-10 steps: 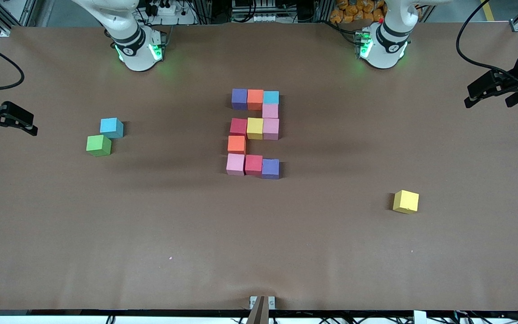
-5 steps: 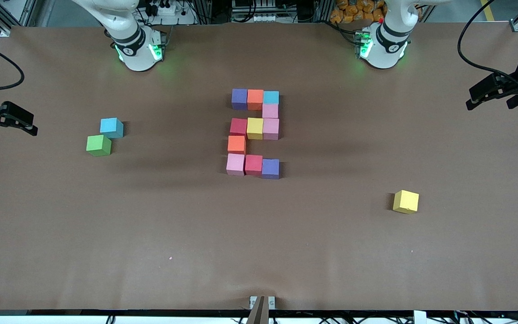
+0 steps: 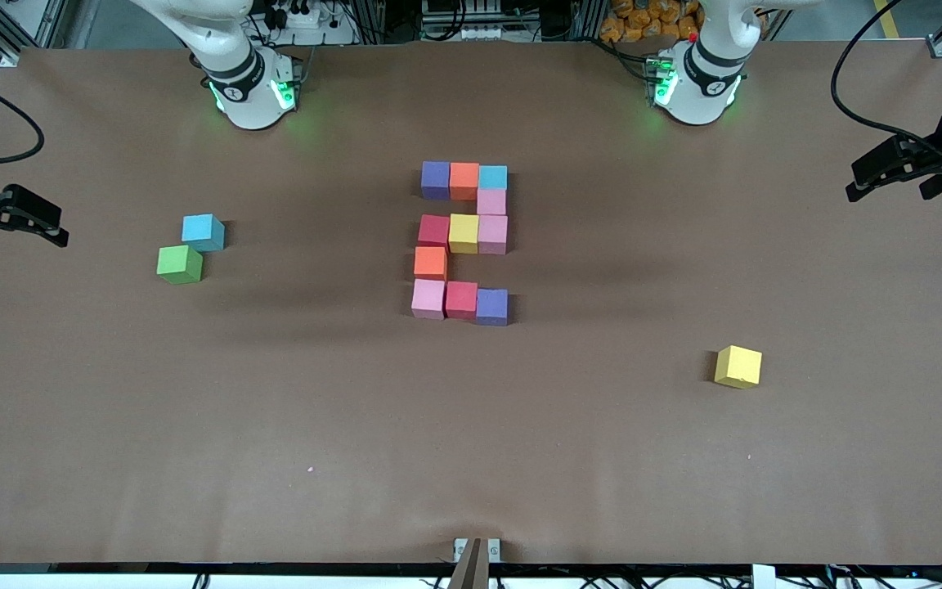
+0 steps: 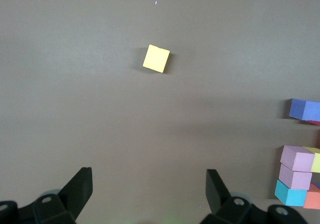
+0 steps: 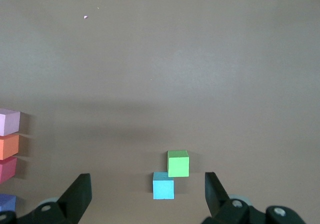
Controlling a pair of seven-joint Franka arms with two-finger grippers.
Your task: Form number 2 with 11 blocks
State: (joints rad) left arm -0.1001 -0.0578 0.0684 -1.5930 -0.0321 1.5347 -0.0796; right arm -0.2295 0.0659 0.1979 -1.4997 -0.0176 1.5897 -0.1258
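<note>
Both hands are held up with fingers spread wide and nothing between them: the left hand (image 3: 888, 176) over the table's edge at the left arm's end, the right hand (image 3: 25, 222) over the edge at the right arm's end. Nearest the front camera on the brown table (image 3: 275, 450), a loose yellow cube (image 3: 738, 366) is seen toward the left arm's end, well apart from everything else. Farther back, at the middle of the table, the number 2 (image 3: 463, 241) is laid out from the blocks (image 3: 460, 299), touching one another in five rows. Toward the right arm's end, a green cube (image 3: 179, 264) is seen, with a light blue cube (image 3: 203, 231) touching its corner just farther back. Both loose cubes also appear in the right wrist view.
</note>
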